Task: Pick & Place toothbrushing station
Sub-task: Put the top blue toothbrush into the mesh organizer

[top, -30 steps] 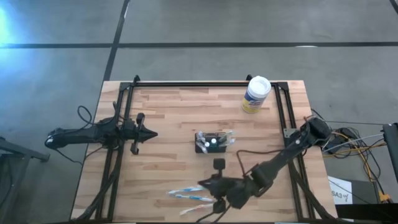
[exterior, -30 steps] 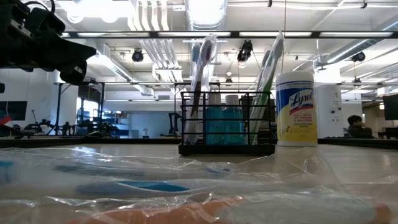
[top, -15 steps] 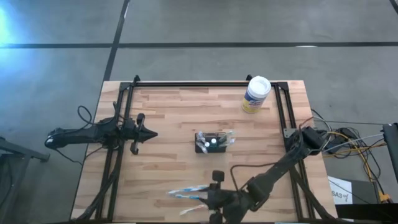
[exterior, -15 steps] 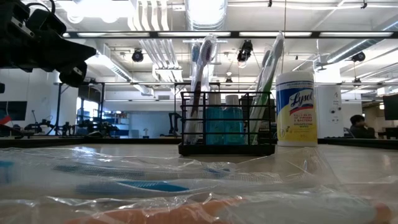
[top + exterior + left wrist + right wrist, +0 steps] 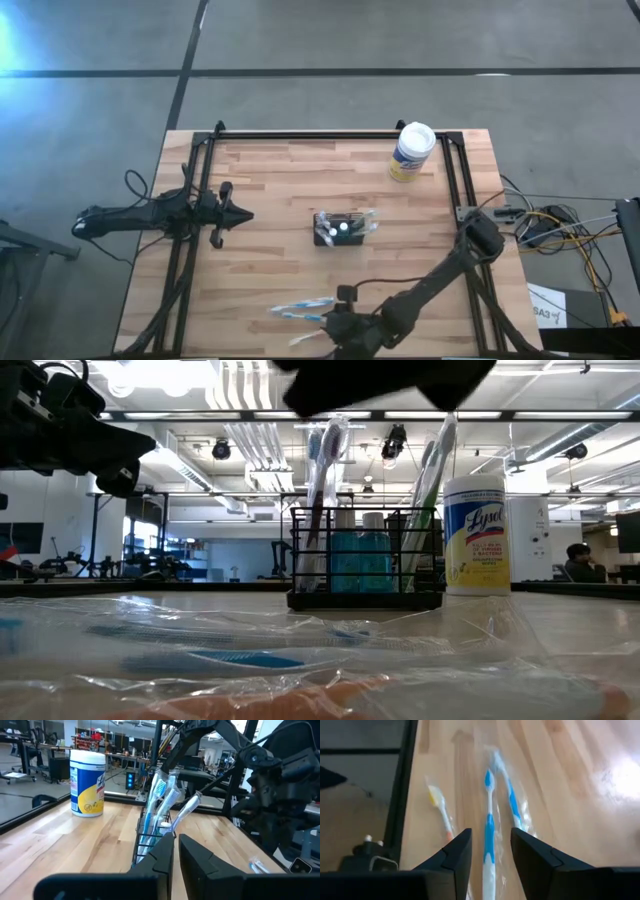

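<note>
The toothbrushing station (image 5: 345, 227), a small black wire holder with toothbrushes standing in it, rests on its base at the table's middle, also seen in the low view (image 5: 365, 570). My right gripper (image 5: 335, 325) hovers open near the table's near edge, slanting down over several plastic-wrapped toothbrushes (image 5: 300, 308). In its wrist view a blue wrapped toothbrush (image 5: 488, 835) lies below the gap between the fingers (image 5: 491, 837). My left gripper (image 5: 245, 215) waits shut and level at the table's left, pointing at the station (image 5: 150, 840).
A white-lidded, yellow-labelled wipes canister (image 5: 412, 152) stands at the far right. A black frame rail (image 5: 330, 134) runs along the table's far edge, with side rails left and right. A second blue (image 5: 512, 805) and a yellow wrapped toothbrush (image 5: 440, 805) lie beside the first.
My right gripper has sunk and gone toward the table's near edge, over the wrapped toothbrushes; its dark shape now enters the top of the low view. The station and the toothbrushes have stayed where they were.
</note>
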Robot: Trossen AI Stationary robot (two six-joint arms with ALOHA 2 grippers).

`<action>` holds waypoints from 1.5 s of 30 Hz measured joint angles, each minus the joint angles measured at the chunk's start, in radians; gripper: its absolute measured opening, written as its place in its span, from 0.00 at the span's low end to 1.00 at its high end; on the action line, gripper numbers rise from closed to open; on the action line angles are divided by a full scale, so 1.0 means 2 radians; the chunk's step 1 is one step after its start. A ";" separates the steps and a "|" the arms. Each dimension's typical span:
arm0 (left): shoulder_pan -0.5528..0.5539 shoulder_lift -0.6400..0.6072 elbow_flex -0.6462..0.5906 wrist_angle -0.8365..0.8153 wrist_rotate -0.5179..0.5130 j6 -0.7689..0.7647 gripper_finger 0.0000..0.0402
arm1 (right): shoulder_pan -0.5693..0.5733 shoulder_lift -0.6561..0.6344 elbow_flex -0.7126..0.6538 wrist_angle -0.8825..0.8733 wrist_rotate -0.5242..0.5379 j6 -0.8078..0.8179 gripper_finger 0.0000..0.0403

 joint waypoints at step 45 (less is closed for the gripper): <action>0.000 0.000 0.000 0.003 -0.002 -0.084 0.09 | -0.067 0.015 -0.055 -0.035 -0.092 -0.035 0.33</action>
